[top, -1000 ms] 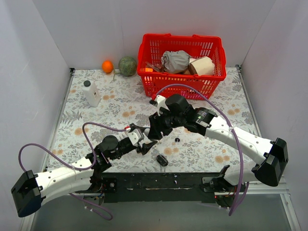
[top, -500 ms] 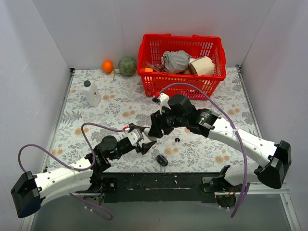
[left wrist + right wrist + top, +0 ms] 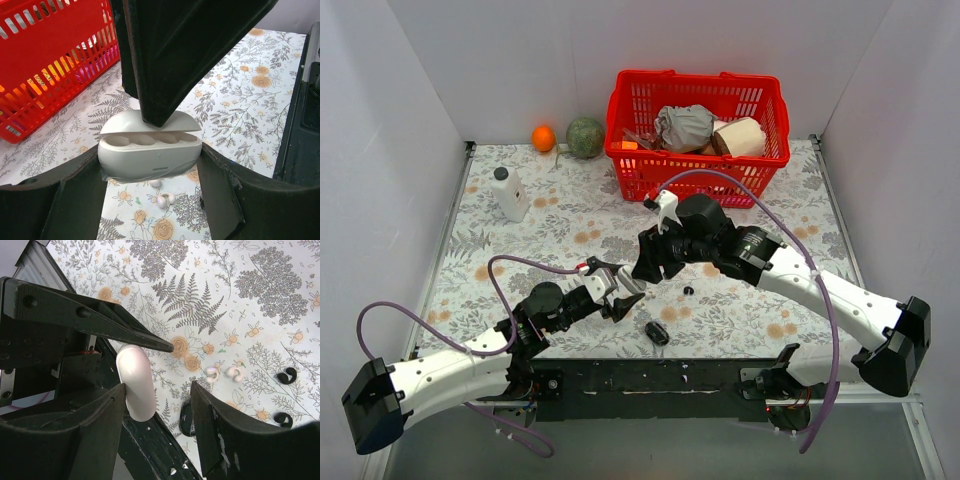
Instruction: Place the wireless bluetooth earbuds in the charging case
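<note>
White charging case [image 3: 150, 159], lid open, pinched by left gripper [image 3: 151, 163].
Spread jaws on right gripper [image 3: 159, 387] just above it; earbuds [image 3: 287, 375] loose on table [image 3: 240, 300].

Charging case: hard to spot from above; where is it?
Left wrist view: charging case clamped in the left gripper, lid open, right gripper just above; front-centre of the table.
</note>
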Robot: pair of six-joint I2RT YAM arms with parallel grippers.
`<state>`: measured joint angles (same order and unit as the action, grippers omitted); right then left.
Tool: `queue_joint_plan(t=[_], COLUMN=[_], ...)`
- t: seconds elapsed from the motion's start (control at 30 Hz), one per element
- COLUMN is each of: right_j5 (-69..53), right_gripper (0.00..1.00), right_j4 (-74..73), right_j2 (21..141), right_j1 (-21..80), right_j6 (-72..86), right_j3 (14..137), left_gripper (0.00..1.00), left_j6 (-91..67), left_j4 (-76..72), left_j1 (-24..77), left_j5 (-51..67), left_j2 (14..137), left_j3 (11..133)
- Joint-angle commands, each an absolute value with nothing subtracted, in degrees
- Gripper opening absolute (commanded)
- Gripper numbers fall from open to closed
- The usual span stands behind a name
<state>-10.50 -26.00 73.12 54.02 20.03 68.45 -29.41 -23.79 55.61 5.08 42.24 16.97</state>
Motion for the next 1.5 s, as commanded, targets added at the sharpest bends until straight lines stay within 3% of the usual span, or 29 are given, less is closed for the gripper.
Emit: queue_joint_plan(t=[0.0, 0.63, 1.2, 1.47], right_j5=[-8.53, -15.91, -9.76, -15.11], right_gripper=[0.61, 0.64, 0.62, 0.61], right_j4=[-24.34, -19.25, -22.59, -18.81], right_j2=[71.19, 69.69, 70.93, 69.52], right_j1=[53.26, 52.65, 52.03, 51.94], right_j6=[20.39, 20.04, 20.39, 20.04], right_j3=[68.03, 66.97, 66.10, 65.13], left_gripper=[0.00, 0.00, 0.00, 0.00], left_j6=[-28.74, -28.65, -28.92, -29.35], left_j4=[-24.17, -24.08, -24.17, -23.99], left_j1=[55.55, 55.55, 55.55, 55.55], left_j5=[5.27, 4.40, 4.48, 4.31], left_j2=[40.61, 40.78, 39.82, 39.02], left_j3=[17.93, 18.46, 18.72, 18.46])
